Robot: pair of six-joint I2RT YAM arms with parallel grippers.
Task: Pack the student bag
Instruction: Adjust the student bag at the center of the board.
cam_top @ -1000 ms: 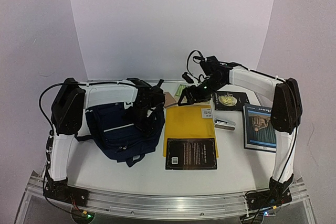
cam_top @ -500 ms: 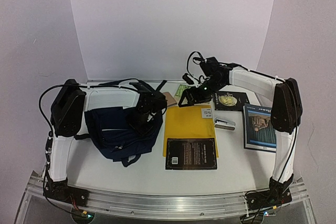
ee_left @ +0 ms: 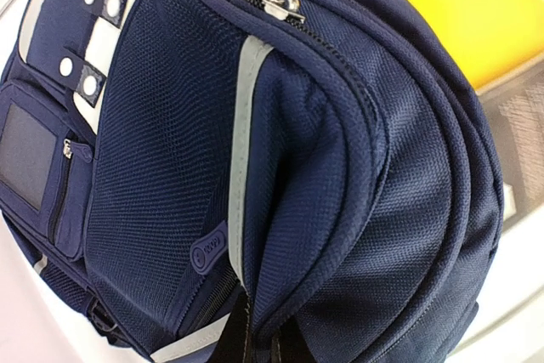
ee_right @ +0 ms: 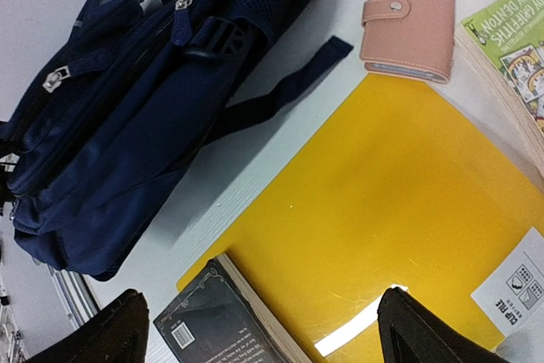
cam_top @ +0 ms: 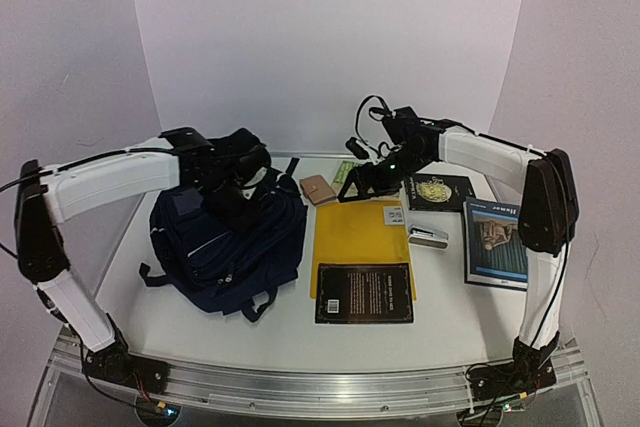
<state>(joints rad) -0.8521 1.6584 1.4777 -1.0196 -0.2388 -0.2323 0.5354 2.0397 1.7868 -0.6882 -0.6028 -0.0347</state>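
Since one second ago: a wide outward swing of the left arm, and a closing of the left fingers [cam_top: 228, 197], from wide apart to pinched shut on a fabric fold of the student bag [cam_top: 225, 247]. With that, a pull of the bag up and to the left, now fuller and more upright than before, and farther from the yellow folder [cam_top: 360, 237]. Probably a holding step, to keep the bag steady so that a compartment can be opened. Nothing packed yet, to judge from the items all lying outside.

Nearest on the table [cam_top: 300, 342], a black book [cam_top: 364, 293] overlapping the near edge of the folder. To the left of it, the bag, close beside the folder but not touching. In the left wrist view, only dark tips at the bottom edge, clamped on the fold beside the grey stripe. Farther back, the right fingers [cam_top: 360, 185] spread wide, holding nothing, above the far end of the folder and apart from the bag. Just to their left, a pink wallet [cam_top: 320, 188].
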